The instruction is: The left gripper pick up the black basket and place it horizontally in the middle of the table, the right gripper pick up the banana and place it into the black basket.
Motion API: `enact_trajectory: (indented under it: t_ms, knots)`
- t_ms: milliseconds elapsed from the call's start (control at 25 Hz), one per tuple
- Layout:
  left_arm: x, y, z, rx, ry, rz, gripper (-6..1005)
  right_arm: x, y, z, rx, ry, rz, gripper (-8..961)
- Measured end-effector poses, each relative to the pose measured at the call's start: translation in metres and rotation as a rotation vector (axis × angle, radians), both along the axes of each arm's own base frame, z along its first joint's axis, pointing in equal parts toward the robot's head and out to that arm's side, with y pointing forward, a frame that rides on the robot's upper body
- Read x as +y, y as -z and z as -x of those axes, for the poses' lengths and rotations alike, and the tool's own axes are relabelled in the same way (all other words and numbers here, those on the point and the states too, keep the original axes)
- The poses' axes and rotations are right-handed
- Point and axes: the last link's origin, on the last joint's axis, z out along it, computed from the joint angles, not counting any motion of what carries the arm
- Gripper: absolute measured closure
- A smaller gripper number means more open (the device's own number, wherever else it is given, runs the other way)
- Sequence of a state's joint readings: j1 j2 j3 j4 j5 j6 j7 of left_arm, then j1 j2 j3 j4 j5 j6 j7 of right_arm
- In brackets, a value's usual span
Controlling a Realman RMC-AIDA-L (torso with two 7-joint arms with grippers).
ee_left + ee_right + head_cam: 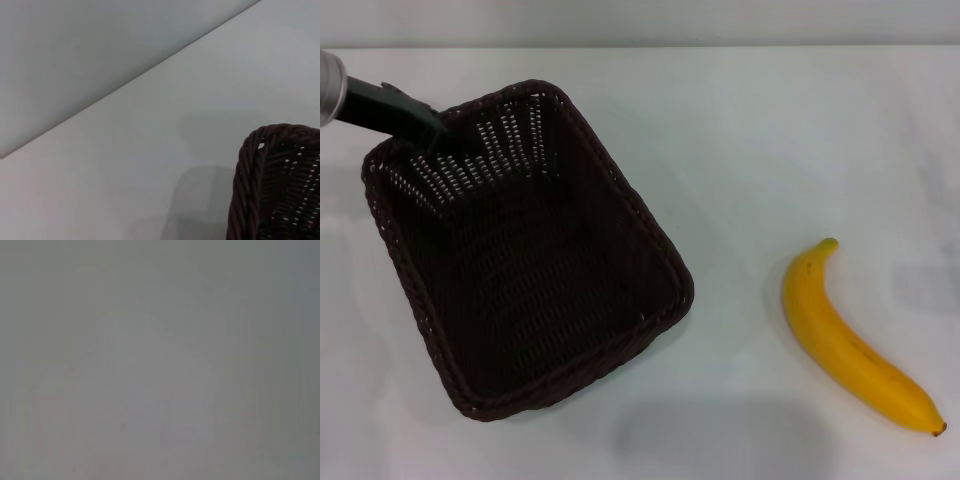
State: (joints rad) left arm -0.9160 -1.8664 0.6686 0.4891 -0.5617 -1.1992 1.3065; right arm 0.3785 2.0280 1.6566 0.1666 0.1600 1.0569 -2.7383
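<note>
The black basket [535, 255] lies askew on the left half of the white table [750, 130], open side up. My left gripper [438, 133] reaches in from the far left and sits on the basket's far rim, closing on it. The left wrist view shows one corner of the basket's braided rim [250, 170] over the table. The banana [845, 335] lies on the table at the right, apart from the basket, stem tip pointing away from me. My right gripper shows in no view; the right wrist view shows only a plain grey surface.
The table's far edge [720, 45] meets a grey wall. Bare tabletop lies between the basket and the banana [740, 250].
</note>
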Motion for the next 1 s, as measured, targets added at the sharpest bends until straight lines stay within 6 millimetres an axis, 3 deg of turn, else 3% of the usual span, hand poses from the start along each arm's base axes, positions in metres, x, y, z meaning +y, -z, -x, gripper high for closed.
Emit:
enact_trajectory:
  t_ms: [240,560,1000]
  knots:
    - [0.001,-0.005,0.001,-0.029,-0.033,-0.026,689,0.0,0.0,-0.001,0.007,0.002,0.001,95]
    - [0.0,-0.042,0.001,-0.176,-0.14,-0.077,732,-0.001,-0.001,-0.002,0.006,0.007,-0.001,95]
    - [-0.016,-0.102,0.008,-0.472,-0.22,-0.219,816,-0.001,-0.003,-0.004,-0.001,0.013,-0.006,95]
